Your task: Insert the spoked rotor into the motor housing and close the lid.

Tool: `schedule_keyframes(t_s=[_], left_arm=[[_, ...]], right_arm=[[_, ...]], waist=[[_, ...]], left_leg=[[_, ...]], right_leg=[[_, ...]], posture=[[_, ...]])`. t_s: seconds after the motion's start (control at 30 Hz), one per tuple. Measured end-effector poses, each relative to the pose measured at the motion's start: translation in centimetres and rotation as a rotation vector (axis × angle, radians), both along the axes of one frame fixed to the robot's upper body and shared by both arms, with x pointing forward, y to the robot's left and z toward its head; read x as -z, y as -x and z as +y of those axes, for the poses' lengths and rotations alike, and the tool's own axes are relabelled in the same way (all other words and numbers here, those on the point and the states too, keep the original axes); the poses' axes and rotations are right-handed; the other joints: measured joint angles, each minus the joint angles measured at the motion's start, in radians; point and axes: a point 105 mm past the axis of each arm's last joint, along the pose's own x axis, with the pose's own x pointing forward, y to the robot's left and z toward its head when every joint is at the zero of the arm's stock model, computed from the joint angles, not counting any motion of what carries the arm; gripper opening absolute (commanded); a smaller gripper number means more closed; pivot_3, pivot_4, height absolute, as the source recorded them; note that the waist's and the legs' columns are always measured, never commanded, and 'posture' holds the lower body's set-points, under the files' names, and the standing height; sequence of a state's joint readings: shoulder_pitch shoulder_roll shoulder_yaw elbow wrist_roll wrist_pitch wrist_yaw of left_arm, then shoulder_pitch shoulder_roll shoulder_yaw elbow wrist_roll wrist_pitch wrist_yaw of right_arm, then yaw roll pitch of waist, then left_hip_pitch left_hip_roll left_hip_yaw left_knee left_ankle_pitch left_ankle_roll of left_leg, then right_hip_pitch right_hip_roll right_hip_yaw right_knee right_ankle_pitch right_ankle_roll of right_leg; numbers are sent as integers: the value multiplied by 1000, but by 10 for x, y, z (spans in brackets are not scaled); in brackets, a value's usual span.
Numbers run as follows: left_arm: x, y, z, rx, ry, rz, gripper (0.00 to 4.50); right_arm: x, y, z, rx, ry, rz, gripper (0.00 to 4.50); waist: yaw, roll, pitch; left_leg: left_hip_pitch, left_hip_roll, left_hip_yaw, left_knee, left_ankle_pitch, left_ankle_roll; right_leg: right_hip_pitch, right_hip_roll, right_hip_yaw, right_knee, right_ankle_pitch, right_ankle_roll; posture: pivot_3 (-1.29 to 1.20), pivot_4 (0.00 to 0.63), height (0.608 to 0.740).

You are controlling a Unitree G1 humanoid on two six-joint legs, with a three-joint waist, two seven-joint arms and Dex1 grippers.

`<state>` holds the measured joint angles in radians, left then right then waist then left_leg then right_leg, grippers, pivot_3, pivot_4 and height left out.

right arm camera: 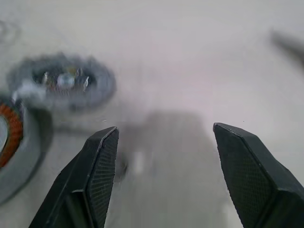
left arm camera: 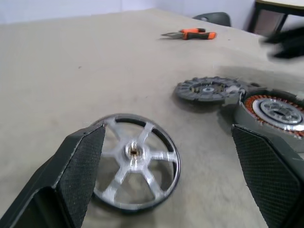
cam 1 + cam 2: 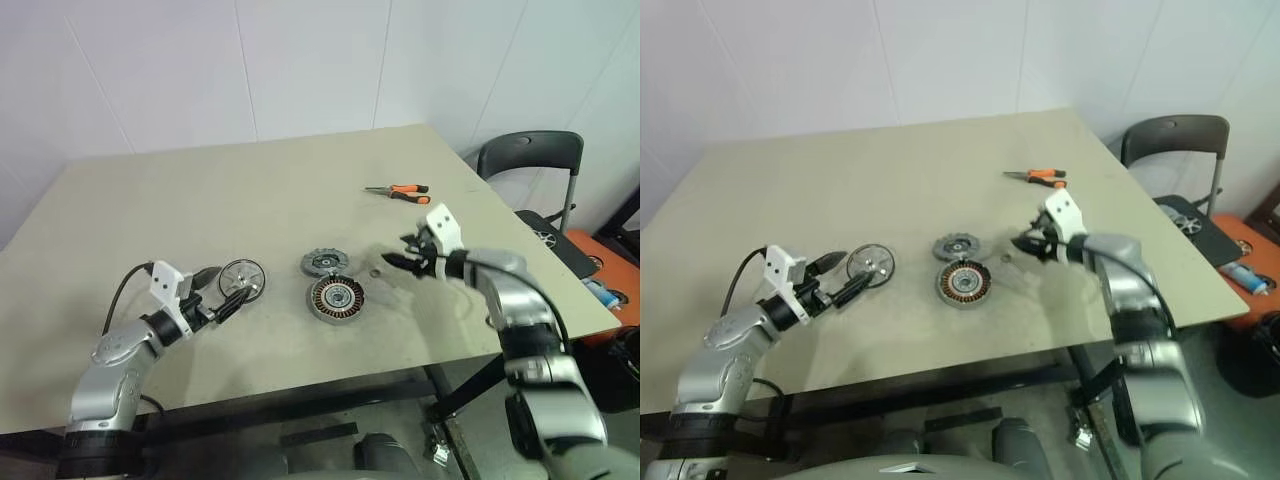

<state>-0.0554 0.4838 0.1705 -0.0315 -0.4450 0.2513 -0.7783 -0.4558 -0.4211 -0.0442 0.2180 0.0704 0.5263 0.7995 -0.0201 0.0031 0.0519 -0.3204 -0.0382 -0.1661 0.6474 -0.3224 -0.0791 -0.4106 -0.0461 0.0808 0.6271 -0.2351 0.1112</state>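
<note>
Left eye view: beside the motor housing (image 3: 336, 298), left claw (image 3: 228, 297) gapes at the spoked rotor (image 3: 242, 277); right claw (image 3: 405, 252) spread, empty.

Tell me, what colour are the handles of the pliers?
Orange and black. The pliers show best in the left wrist view.
</note>
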Motion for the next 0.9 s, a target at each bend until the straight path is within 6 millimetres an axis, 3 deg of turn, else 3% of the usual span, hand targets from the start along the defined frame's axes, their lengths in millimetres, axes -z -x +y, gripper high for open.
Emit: schedule_keyframes(t_s=[0.27,0.7,0.9], left_arm=[[-8,-11,0,45,-17,-8,4500],[4,-6,-5,58,-27,25,4500],[6,-4,-4,51,-26,33,4500]], right_arm=[[-9,9,23,37,-53,-43,3316],[35,1,21,111,53,-3,3316],[32,-10,35,96,55,-36,3316]], waist=[[2,0,0],[0,0,0],[-1,0,0]], left_leg=[[3,0,0,2,0,0],[1,0,0,0,0,0],[2,0,0,0,0,0]], right_leg=[[4,1,0,0,-2,4],[3,0,0,-3,0,0],[3,0,0,-2,0,0]], posture=[[0,0,740],[0,0,740],[0,0,740]])
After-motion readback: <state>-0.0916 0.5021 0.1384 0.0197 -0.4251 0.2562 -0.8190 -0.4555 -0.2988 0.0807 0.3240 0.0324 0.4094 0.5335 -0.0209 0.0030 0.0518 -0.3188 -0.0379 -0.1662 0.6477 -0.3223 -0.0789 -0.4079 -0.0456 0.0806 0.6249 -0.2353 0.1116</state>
